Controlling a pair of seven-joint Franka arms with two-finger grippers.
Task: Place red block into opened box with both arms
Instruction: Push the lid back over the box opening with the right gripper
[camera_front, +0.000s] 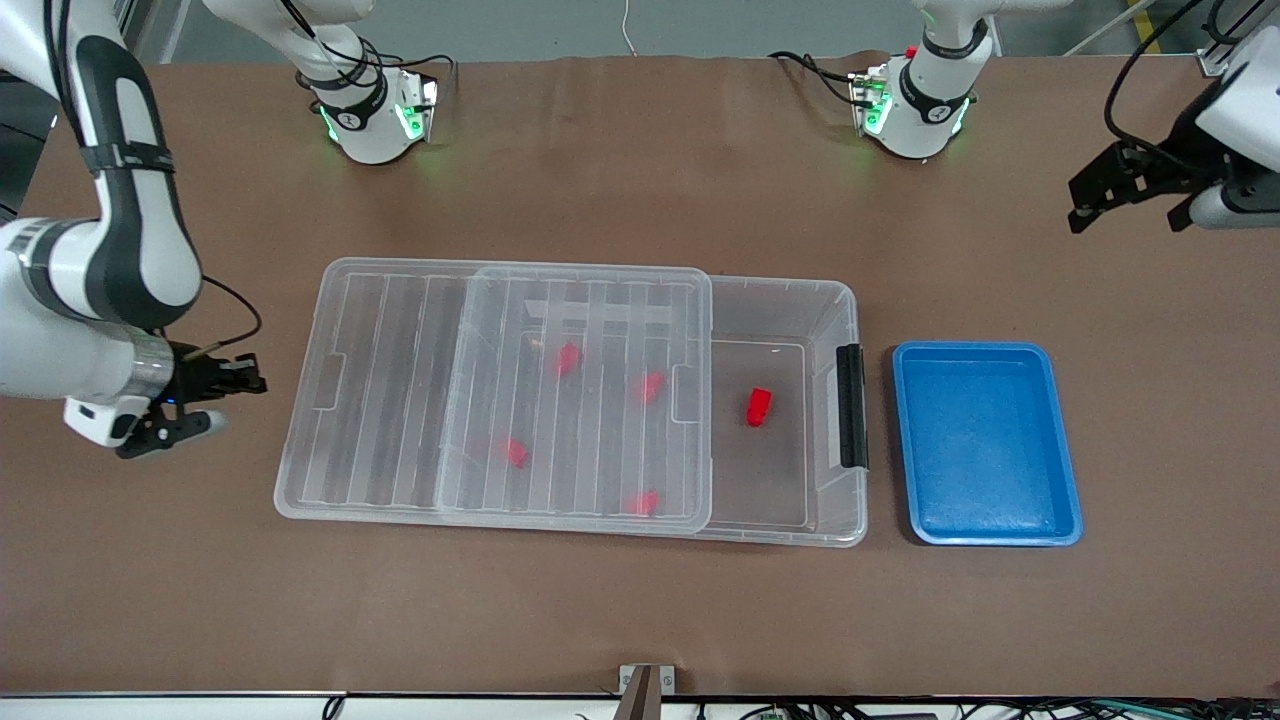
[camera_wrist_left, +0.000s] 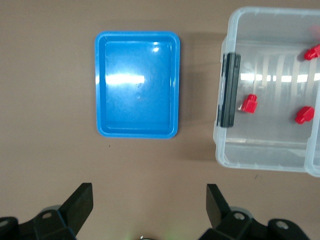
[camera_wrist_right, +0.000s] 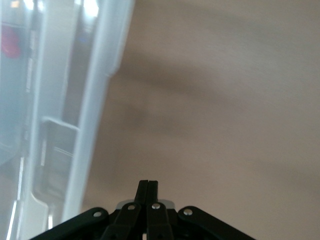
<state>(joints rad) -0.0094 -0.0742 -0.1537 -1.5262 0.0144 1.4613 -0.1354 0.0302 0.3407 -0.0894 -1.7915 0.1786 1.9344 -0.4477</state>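
Large shallow clear plastic box (camera_front: 780, 300) sits mid brown bench (camera_front: 640, 620), its ribbed see-through lid (camera_front: 500, 390) slid toward the right arm's end so it overhangs that short edge and leaves the clip end uncovered. Black clip (camera_front: 851, 405) on the short wall at the left arm's end. Tiny bright red plastic block (camera_front: 759, 407) lies on the box floor in the uncovered part, near the clip wall, touching no gripper. Four more small red blocks show through the lid: (camera_front: 567, 358), (camera_front: 651, 387), (camera_front: 516, 452), (camera_front: 646, 503). Blue rectangular plastic tray (camera_front: 985, 442) just beside the box at the clip end, apart from it, nothing in it. Right gripper (camera_front: 225, 395) over bare bench just off the lid's overhanging end, clenched with fingers pressed together, grasping nothing; right wrist view shows the closed fingertips (camera_wrist_right: 148, 186) over brown surface beside the lid edge. Left gripper (camera_front: 1085, 205) up over bare bench near the left arm's end, well apart from tray and box, released with fingers spread wide, nothing between them; left wrist view looks down on tray and clip end of box.
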